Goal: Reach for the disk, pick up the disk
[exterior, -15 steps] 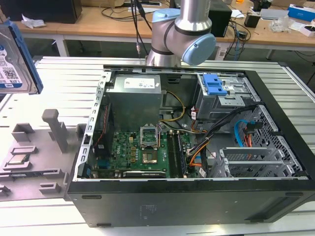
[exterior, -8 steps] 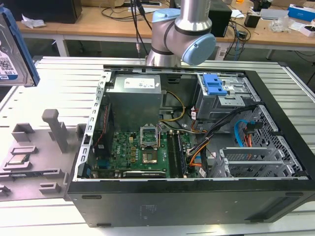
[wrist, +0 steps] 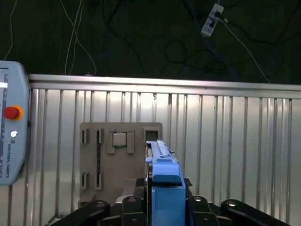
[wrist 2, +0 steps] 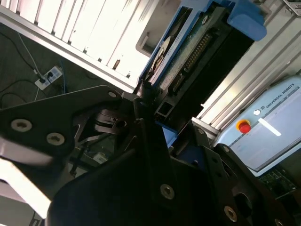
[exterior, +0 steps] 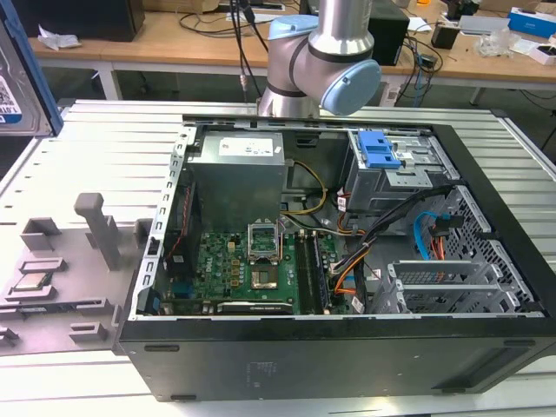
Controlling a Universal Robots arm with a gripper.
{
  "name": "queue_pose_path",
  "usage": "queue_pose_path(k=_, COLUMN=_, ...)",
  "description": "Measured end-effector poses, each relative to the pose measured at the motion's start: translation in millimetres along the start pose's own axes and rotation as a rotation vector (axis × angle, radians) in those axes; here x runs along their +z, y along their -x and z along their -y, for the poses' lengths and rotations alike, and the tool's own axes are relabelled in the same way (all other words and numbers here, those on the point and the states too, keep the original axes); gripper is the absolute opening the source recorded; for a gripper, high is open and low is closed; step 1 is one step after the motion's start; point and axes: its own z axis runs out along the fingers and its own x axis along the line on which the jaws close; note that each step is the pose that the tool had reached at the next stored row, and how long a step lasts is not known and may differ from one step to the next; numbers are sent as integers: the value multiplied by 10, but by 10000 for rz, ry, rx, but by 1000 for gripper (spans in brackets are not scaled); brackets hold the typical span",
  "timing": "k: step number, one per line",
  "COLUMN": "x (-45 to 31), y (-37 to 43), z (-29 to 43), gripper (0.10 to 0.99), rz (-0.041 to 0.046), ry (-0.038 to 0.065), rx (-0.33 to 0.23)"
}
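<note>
- Both parts of your task look done: the disk (wrist: 165, 181) stands on edge in the gripper (wrist 2: 164, 117), whose jaws are closed against its blue frame.
- You can see the disk hanging well above the table (wrist: 235, 141), over the grey holder tray (wrist: 91, 160) and outside the case.
- That tray carries a small silver chip (wrist: 119, 139) in one pocket.
- Your open computer case (exterior: 347, 365) holds the motherboard (exterior: 252, 265), a power supply (exterior: 239, 178) and loose cables.
</note>
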Motion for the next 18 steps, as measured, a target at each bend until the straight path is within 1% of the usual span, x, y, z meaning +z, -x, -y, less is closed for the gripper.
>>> queue_pose_path(k=5, x=-83, y=0, z=-3, gripper=365, rz=1, ry=-1, rx=0)
queue_pose_path(k=8, x=-173, y=1, z=-7, gripper=365, rz=0, ry=-1, rx=0)
queue_pose_path(k=10, x=-201, y=1, z=-8, gripper=365, rz=0, ry=0, rx=0)
queue_pose_path(k=11, x=-240, y=1, z=-9, gripper=365, rz=0, ry=0, rx=0)
queue_pose_path(k=13, x=-257, y=1, z=-10, gripper=365, rz=0, ry=0, rx=0)
queue_pose_path(k=18, x=-258, y=1, z=-8, gripper=365, rz=1, ry=-1, rx=1)
